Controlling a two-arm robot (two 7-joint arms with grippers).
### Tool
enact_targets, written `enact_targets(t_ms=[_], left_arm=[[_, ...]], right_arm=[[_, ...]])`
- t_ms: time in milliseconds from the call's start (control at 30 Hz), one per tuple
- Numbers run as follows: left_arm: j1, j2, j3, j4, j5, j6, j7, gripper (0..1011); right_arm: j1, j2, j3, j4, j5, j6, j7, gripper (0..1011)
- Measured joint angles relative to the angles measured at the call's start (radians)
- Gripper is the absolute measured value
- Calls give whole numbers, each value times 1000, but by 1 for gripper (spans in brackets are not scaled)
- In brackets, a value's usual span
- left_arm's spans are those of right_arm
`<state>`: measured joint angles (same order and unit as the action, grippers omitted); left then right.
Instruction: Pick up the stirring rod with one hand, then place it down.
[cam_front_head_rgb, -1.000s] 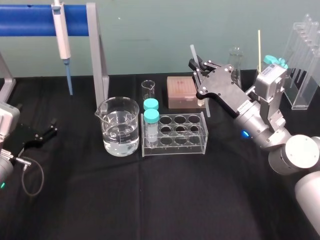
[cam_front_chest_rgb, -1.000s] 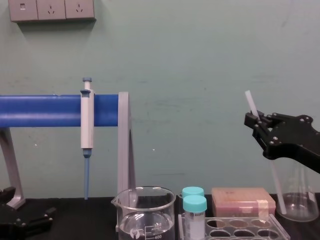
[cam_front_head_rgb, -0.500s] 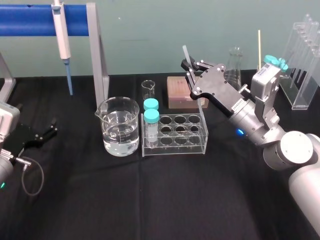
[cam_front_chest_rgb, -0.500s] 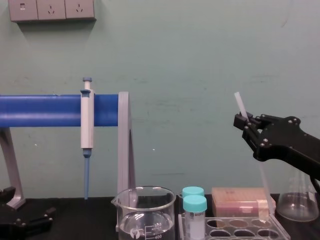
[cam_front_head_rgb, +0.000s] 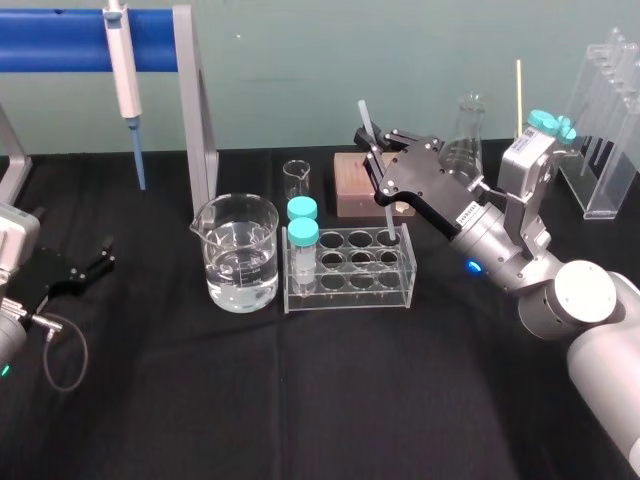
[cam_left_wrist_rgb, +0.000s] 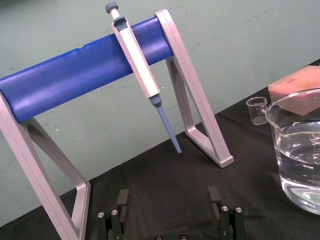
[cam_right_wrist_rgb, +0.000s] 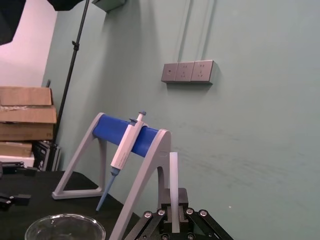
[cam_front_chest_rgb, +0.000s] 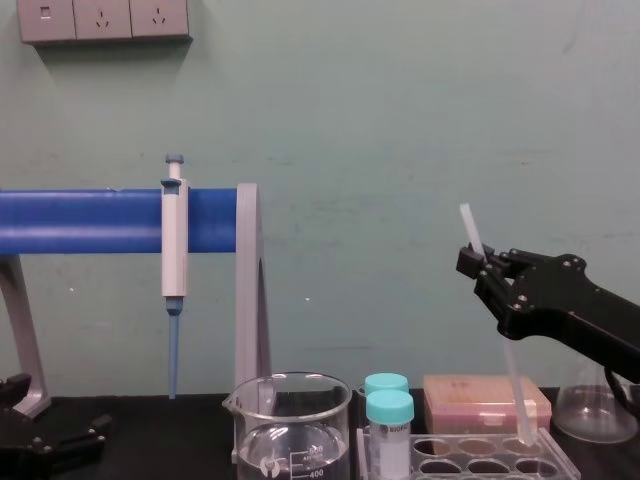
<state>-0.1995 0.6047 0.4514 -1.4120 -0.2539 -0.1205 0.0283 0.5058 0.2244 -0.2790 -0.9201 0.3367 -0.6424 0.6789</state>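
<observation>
The stirring rod is a thin whitish stick held nearly upright, leaning slightly. My right gripper is shut on its upper part, above the clear tube rack. The rod's lower tip reaches the rack's back right well. In the chest view the rod slants down from the black right gripper to the rack top. In the right wrist view the rod sticks up from between the shut fingers. My left gripper rests low at the table's left, open with nothing between its fingers.
A glass beaker of water stands left of the rack. Two teal-capped tubes sit in the rack's left end. Behind are a small beaker, a pink box, a flask, and a pipette hanging on the blue stand.
My right gripper has carried the rod leftward and lower. The rod's lower end has come down to the rack's back right well. The left arm has not moved.
</observation>
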Motion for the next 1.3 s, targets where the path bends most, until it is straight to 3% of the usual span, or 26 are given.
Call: enact_targets(t_ms=[1300], left_arm=[[0,0,0,0,0,0,0,1000]], right_arm=[[113,-44,-10,315,61,-109,159,68]])
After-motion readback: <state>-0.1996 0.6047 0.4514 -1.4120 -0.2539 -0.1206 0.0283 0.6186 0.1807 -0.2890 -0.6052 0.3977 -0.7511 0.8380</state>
